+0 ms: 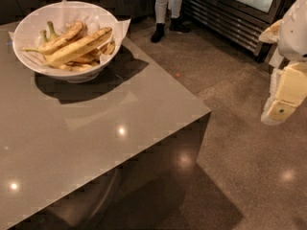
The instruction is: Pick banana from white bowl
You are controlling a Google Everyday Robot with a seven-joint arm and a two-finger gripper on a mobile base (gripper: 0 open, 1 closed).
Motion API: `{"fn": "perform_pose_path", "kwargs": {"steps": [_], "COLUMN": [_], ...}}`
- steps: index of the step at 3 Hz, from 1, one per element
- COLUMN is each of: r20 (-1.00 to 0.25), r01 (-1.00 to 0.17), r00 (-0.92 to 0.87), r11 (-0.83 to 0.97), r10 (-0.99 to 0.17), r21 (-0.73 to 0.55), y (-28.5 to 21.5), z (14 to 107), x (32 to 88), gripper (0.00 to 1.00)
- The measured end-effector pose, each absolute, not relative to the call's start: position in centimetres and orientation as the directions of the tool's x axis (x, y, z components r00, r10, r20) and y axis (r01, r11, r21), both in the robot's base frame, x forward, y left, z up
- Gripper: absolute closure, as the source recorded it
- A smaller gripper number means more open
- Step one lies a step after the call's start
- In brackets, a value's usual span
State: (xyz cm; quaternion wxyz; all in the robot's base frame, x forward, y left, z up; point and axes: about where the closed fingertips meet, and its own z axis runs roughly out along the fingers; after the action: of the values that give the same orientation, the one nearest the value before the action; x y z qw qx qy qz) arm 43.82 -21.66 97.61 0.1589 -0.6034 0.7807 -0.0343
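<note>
Where the grey surface [86, 143] spreads out to the left of the tool [280, 107], we see it carrying the white bowl [33, 61] at its far corner, well apart from the tool. The tool itself hangs off the surface, over the floor [230, 143], pointing down below the white arm [295, 28]; it is wide open. The banana [79, 47] lies inside the white bowl, far left of the tool, on top of the pile, its dark-streaked end turned toward the tool. A thinner banana [57, 41] with a green stem lies just beyond it, farther from the tool, and small brownish pieces [85, 59] sit under both.
</note>
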Motion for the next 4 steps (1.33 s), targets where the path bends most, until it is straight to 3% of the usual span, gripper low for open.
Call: {"fn": "perform_pose_path", "kwargs": {"steps": [4], "r20": [-0.222], "r01": [-0.945], "r00": [-0.139], "r11": [0.196], "r10": [-0.965], "r21": [-0.262], "y": [-17.8], "z": [100.1], "x": [51.3], "gripper": [0.00]}}
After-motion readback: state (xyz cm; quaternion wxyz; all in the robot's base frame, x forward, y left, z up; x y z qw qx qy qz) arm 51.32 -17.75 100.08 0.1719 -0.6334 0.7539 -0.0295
